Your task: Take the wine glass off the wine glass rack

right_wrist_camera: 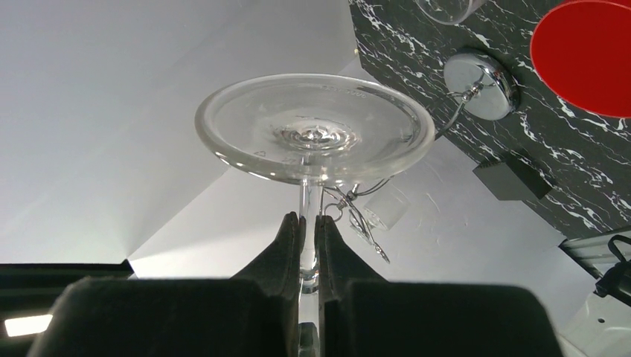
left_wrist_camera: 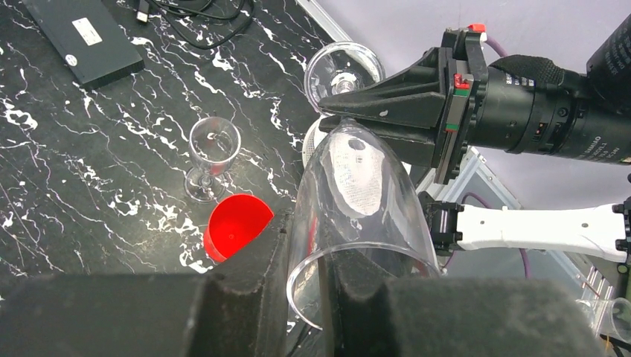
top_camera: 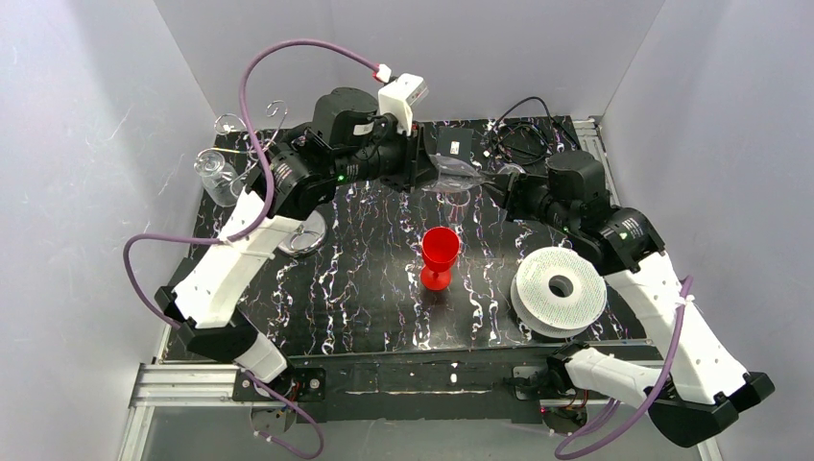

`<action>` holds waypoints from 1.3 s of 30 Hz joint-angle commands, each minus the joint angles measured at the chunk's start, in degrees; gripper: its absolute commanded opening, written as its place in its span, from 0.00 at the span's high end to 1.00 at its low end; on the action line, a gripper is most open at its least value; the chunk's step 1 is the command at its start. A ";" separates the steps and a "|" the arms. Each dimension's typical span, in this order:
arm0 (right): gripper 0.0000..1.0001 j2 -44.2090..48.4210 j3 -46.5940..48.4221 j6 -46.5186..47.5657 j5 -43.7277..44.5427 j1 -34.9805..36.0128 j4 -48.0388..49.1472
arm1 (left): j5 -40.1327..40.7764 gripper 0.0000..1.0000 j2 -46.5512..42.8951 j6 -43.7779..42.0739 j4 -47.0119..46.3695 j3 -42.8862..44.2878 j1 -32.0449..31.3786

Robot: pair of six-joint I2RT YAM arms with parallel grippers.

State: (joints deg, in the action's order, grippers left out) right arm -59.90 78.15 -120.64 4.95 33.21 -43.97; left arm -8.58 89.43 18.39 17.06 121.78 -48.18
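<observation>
While both pincers grip it, wine glass lies on its side in mid-air above the back middle of the table, well apart from wine glass rack at left. Left pincer clamped on bowl wall at rim. Right pincer clamped on stem, just beside base of bowl.

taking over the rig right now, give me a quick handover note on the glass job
Left hand shut on the wine glass at its bowl.
Right hand shut on the same glass's stem.
The glass is in the air between them, off the wine glass rack, which stands back left with another glass hanging.
Done: glass off rack.
Left: probably release one hand and set it down.
</observation>
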 commanded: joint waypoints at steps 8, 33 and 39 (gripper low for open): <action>0.99 3.69 -1.66 -3.59 -2.72 1.08 3.52 | 2.84 1.00 0.07 -1.40 -0.90 1.23 -2.86; 0.17 5.40 -2.87 10.00 2.59 0.63 8.27 | 10.28 1.00 4.89 -3.95 5.44 14.61 -3.76; 0.15 8.37 -2.65 30.69 9.13 0.63 15.10 | 15.18 1.00 4.65 -7.97 7.83 15.85 -3.68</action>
State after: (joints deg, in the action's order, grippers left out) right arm -54.63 73.32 -105.75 7.90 34.09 -36.07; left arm 1.63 95.24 14.02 23.94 134.63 -51.62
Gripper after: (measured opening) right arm 0.842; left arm 0.144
